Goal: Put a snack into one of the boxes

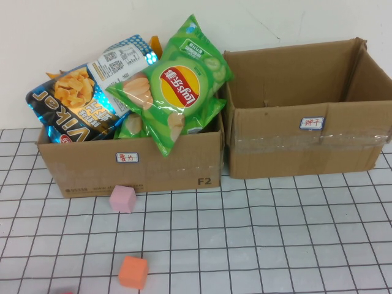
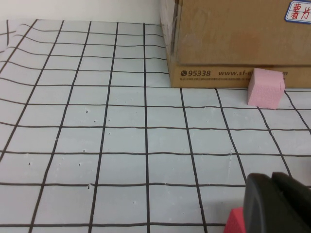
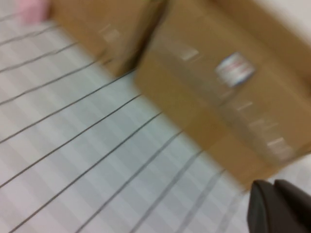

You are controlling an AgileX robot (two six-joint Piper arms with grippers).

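The left cardboard box (image 1: 184, 160) is piled with snack bags: a green chips bag (image 1: 177, 82) on top, a blue bag (image 1: 79, 101) at its left and another green bag (image 1: 138, 125) beneath. The right cardboard box (image 1: 343, 144) stands open with nothing showing inside. Neither arm shows in the high view. My left gripper (image 2: 279, 204) is shut and empty, well above the mat and higher than a red cube (image 2: 234, 222), in front of the left box (image 2: 233, 43). My right gripper (image 3: 274, 204) is shut and empty, well back from the right box (image 3: 218, 97).
A pink cube (image 1: 122, 199) sits against the left box's front and also shows in the left wrist view (image 2: 265, 87). An orange cube (image 1: 133, 272) lies nearer on the gridded white mat (image 1: 275, 245). A white wall stands behind the boxes.
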